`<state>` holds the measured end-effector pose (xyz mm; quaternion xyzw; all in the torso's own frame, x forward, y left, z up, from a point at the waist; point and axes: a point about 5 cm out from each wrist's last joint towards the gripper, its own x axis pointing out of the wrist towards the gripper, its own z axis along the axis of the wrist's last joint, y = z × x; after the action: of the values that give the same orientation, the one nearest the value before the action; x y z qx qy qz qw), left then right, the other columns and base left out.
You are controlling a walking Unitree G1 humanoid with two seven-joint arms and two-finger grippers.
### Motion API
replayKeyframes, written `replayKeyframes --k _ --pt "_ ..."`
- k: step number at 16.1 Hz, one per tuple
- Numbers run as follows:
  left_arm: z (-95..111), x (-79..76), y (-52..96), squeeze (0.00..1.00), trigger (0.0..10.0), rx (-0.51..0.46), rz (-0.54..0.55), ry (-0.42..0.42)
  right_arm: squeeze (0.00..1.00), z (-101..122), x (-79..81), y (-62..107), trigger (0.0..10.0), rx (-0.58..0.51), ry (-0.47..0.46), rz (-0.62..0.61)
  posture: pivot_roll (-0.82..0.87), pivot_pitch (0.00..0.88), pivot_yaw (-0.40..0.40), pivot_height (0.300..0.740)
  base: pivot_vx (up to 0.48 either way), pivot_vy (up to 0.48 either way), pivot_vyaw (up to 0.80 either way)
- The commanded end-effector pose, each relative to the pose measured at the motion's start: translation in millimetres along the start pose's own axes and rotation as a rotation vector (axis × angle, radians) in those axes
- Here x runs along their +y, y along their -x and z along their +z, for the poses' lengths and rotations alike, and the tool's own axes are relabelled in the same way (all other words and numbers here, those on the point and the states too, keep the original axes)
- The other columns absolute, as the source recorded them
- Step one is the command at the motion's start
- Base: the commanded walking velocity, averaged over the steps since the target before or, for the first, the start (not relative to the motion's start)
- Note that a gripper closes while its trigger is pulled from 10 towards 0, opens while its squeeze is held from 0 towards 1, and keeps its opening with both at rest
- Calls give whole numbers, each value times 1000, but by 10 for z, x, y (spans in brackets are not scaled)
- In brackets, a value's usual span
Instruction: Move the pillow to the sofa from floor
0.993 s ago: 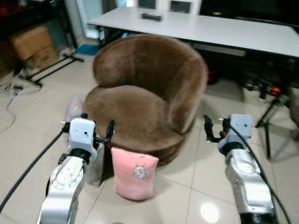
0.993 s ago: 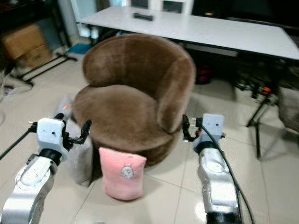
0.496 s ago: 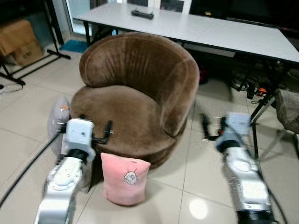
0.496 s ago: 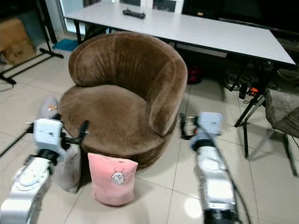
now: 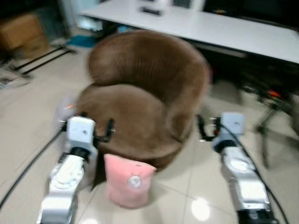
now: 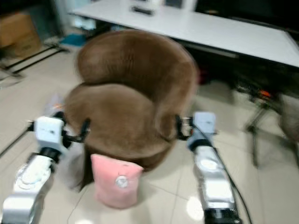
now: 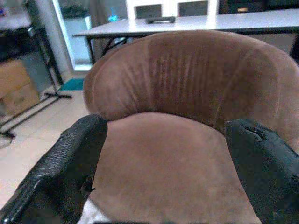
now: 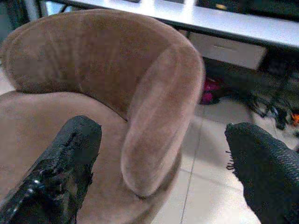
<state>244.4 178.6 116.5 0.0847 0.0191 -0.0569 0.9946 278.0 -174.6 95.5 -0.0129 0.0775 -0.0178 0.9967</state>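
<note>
Desk (image 5: 243, 32): one, white, at 12 o'clock behind the sofa, one dark flat object (image 5: 150, 10) lying on it.
Sofa (image 5: 145, 93): one, brown, round, its seat bare.
Pillow (image 5: 127, 179): one, pink, on the floor, leaning on the sofa's front at 6 o'clock.
Left pincer (image 7: 163, 154): fingers spread wide, at 8 o'clock of the sofa.
Right pincer (image 8: 163, 158): fingers spread wide, at 4 o'clock.

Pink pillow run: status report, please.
Left gripper and right gripper open, empty, raised before the sofa. Pink pillow on floor against sofa base. Grey cushion beside it.
</note>
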Motion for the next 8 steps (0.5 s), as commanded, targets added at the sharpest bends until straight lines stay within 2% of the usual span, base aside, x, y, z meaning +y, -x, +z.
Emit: replayKeyframes --k 1,2,8 --pt "-6 59 15 1000 10000 5 18 -13 0 47 62 -19 10000 -21 -9 21 15 0 -65 740 304 0 800" --pt "-5 58 12 1000 10000 5 18 -12 0 47 59 -23 10000 -21 -10 17 16 0 -67 740 304 0 800" --pt "-2 61 -1 1000 10000 4 21 -10 0 48 46 -48 10000 -20 -22 7 20 0 -69 740 303 0 0"
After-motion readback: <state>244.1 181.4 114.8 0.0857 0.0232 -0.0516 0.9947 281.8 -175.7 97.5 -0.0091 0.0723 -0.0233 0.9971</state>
